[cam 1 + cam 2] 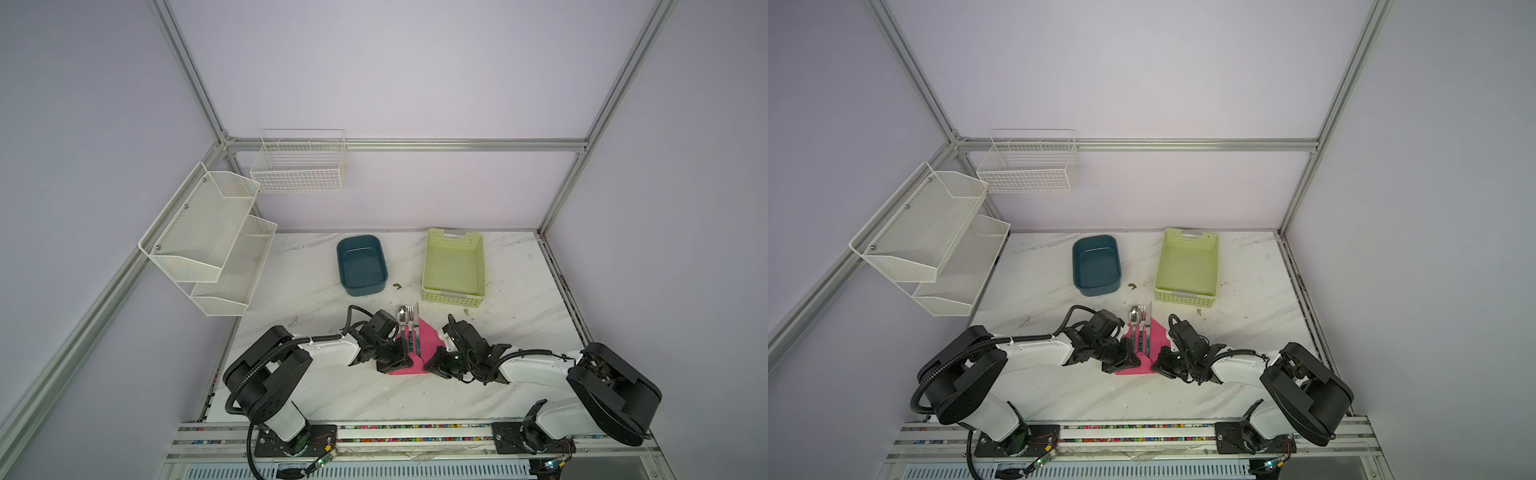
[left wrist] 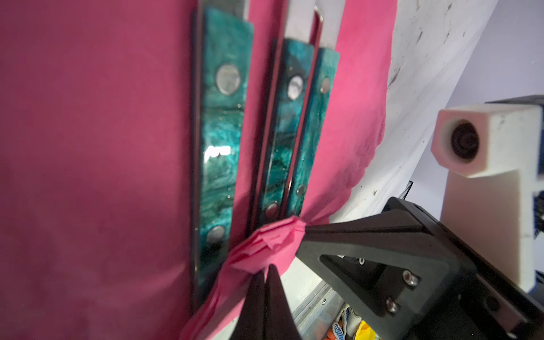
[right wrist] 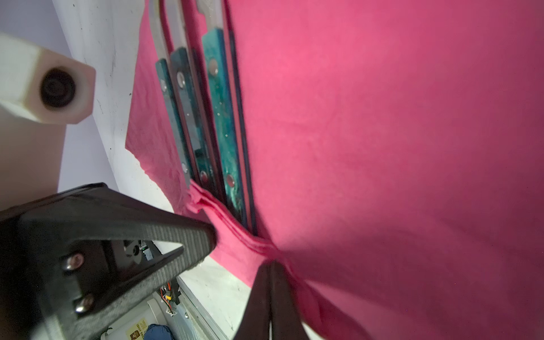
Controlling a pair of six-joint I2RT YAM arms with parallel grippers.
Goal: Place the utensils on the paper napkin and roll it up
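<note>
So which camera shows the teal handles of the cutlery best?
The left wrist view: the three slim speckled teal handles lie side by side on the bright pink paper napkin, large, rivets visible. The right wrist view shows them narrower, at a steeper slant. In both top views they are tiny and partly hidden.

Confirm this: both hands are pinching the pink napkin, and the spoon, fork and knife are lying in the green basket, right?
Not the green basket. Both top views show the spoon, fork and knife lying on the pink napkin; the left hand and right hand are pinching it.
</note>
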